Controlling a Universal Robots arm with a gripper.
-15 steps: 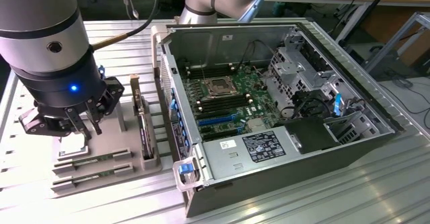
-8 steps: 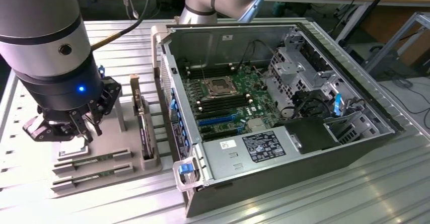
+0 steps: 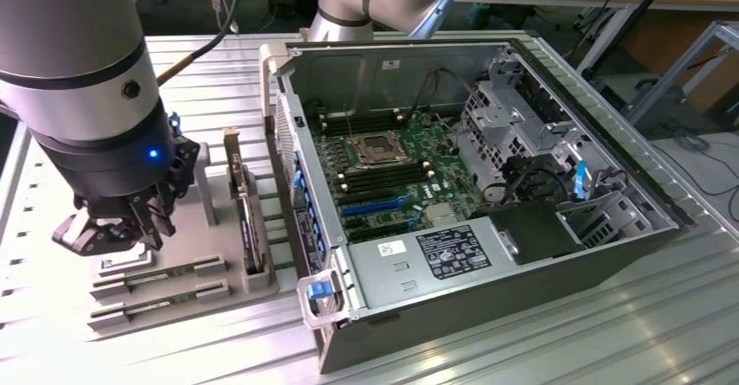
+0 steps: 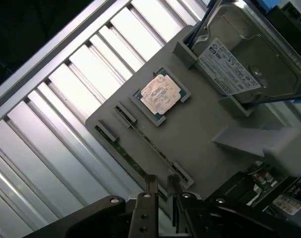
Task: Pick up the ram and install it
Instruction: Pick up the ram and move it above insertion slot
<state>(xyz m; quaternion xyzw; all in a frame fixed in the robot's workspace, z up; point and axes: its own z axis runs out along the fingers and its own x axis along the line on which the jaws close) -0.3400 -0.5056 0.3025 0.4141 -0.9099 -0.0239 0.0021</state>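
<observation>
Two ram sticks (image 3: 159, 274) lie on edge in slots of the grey tray (image 3: 231, 285), at the exterior view's left of the computer case (image 3: 462, 186). In the wrist view a ram stick (image 4: 130, 161) runs slantwise across the tray (image 4: 205, 124), with a second thin one beside it. My gripper (image 3: 106, 234) hangs just above the tray's near slots. Its fingers (image 4: 150, 184) stand a little apart over one end of the sticks, gripper (image 4: 162, 182) open with nothing between them. The motherboard's black memory slots (image 3: 375, 180) lie inside the open case.
The tray also carries a square silver-topped processor chip (image 4: 160, 95), a hard drive (image 4: 249, 59) in a holder, and an upright expansion card (image 3: 237, 186). Ribbed metal table (image 3: 600, 333) surrounds everything. The case wall (image 3: 289, 186) rises right beside the tray.
</observation>
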